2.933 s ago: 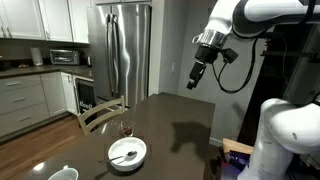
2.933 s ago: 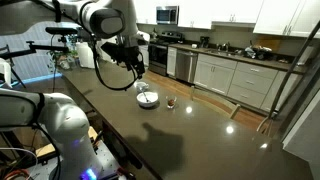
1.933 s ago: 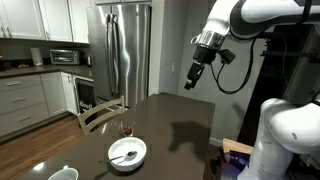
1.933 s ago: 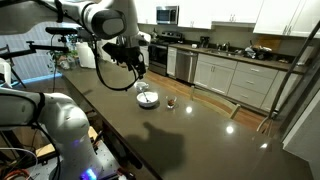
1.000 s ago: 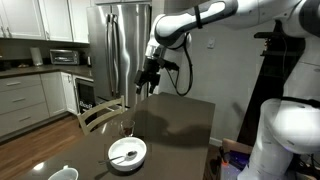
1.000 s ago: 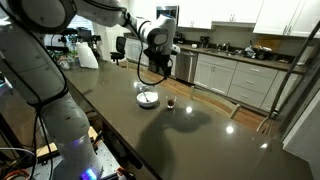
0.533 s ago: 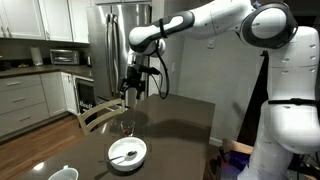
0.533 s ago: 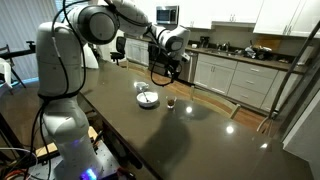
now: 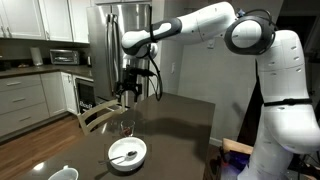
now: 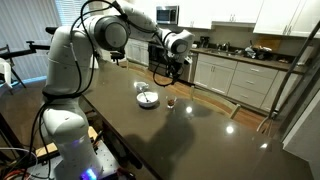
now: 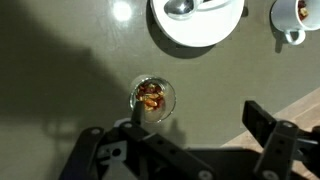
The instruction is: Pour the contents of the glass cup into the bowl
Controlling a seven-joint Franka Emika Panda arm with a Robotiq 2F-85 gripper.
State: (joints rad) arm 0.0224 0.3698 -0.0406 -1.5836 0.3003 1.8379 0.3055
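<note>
One glass cup [image 11: 153, 97] stands upright, mouth upward, below the wide-spread gripper [image 9: 126, 96].

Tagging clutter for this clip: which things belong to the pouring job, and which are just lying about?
Job: glass cup, its reddish-brown contents, white bowl, open gripper above the glass.
Lying about: spoon in the bowl, small white cup, wooden chair.
</note>
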